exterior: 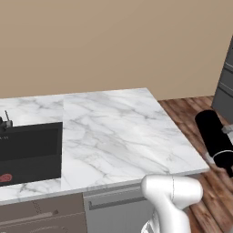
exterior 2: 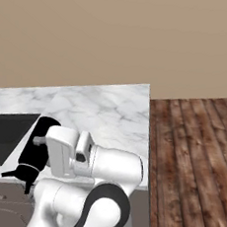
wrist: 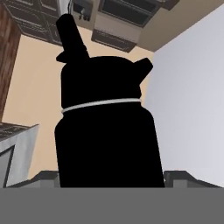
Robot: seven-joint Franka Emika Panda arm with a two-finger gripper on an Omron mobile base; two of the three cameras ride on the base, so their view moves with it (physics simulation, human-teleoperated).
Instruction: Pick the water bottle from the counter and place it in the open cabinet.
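Observation:
The water bottle [wrist: 105, 131] is all black, with a thin white ring below its cap and a loop handle. My gripper [wrist: 109, 178] is shut on its body, with the finger pads [wrist: 43, 177] on either side. In the left base view the bottle [exterior: 213, 134] hangs tilted, cap toward the camera, past the right end of the counter [exterior: 118, 127] and over the wooden floor. From the right base view the bottle [exterior 2: 37, 146] sticks out to the left of my white hand [exterior 2: 65, 150]. I cannot pick out the open cabinet.
A dark sink basin [exterior: 29, 152] is sunk into the counter's left part, with a faucet [exterior: 5, 120] behind it. A dark grey unit [exterior: 225, 82] stands at the far right. Wall cabinets with dark panels [wrist: 118, 13] appear beyond the bottle. Wooden floor [exterior 2: 200, 166] lies right of the counter.

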